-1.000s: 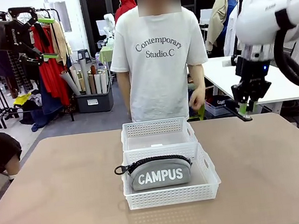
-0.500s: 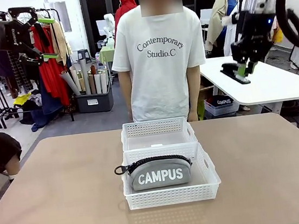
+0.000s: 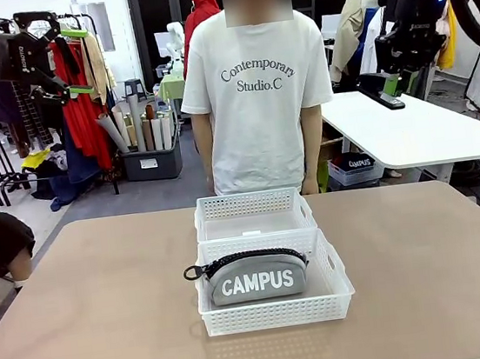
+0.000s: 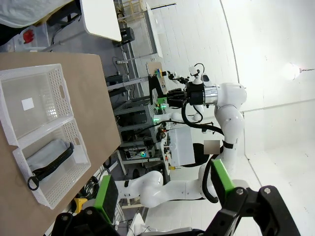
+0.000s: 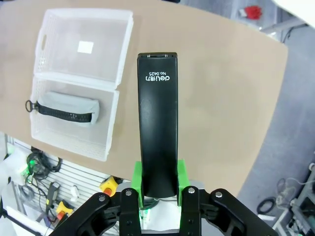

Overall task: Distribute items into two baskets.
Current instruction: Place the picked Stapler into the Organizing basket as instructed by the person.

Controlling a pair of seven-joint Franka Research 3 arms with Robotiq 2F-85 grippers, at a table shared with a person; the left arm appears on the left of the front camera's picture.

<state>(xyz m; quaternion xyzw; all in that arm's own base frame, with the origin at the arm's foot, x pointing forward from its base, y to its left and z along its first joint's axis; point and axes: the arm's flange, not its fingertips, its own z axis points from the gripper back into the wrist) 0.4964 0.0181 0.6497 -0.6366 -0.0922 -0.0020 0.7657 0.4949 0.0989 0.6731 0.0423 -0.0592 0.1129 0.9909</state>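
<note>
Right tool [image 5: 158, 179] on black stapler [image 5: 157, 113], rear end hidden between pads [image 5: 138, 179].

The lattice wall of the near basket [image 3: 278, 313] veils the lower edge of the pouch [image 3: 257, 280]; the right claw [image 5: 158, 181] covers the rear end of the stapler [image 5: 157, 123].

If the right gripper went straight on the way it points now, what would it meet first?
Probably bare table, to the side of the basket with the pouch; the right gripper, shut on the stapler, points down there from high up. Depth is hard to judge.
</note>
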